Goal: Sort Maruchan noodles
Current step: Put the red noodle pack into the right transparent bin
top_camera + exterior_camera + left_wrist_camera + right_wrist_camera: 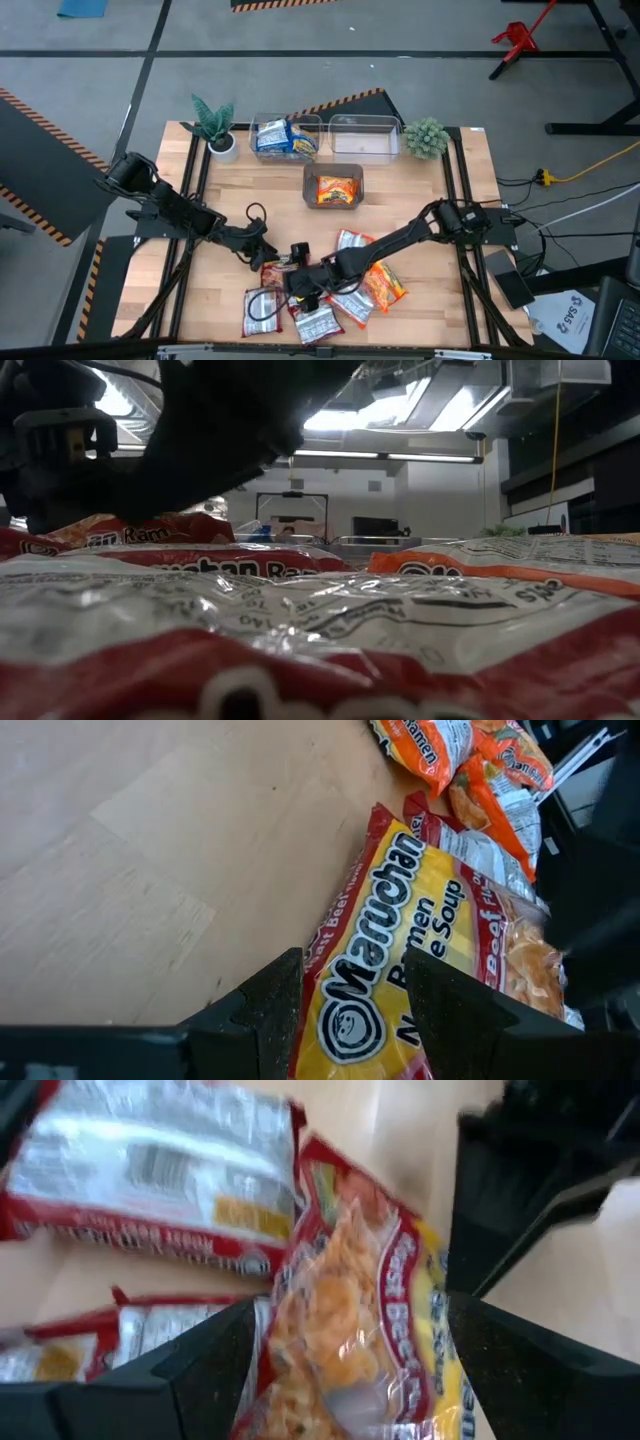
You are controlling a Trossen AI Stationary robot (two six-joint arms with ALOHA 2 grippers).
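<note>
Several Maruchan packets lie in a heap [330, 300] near the table's near edge, red-white and orange ones among them. They fill the low view's foreground [300, 620]. A red-and-yellow packet [400, 920] [360, 1310] lies at the heap's left [272, 272]. My left gripper [352, 1010] [262, 252] is over one end of it, fingers partly apart. My right gripper [350, 1370] [300, 285] is wide open over its other end. My right gripper has a finger on either side of the packet's face. My left gripper comes slanting down over the red-and-yellow packet's logo end [355, 1020]. One finger is at that end's edge, the other over the printed face. I cannot tell whether they touch it. My right gripper stands over the packet's window end [340, 1330]. I cannot tell whether it touches.
At the far side stand a clear bin with blue-white packets [285, 138], a second clear bin [362, 150], and nearer a dark tray [333, 172] holding an orange packet. Small plants [215, 125] [425, 138] flank the bins. Orange packets [470, 760] lie past the held-over packet.
</note>
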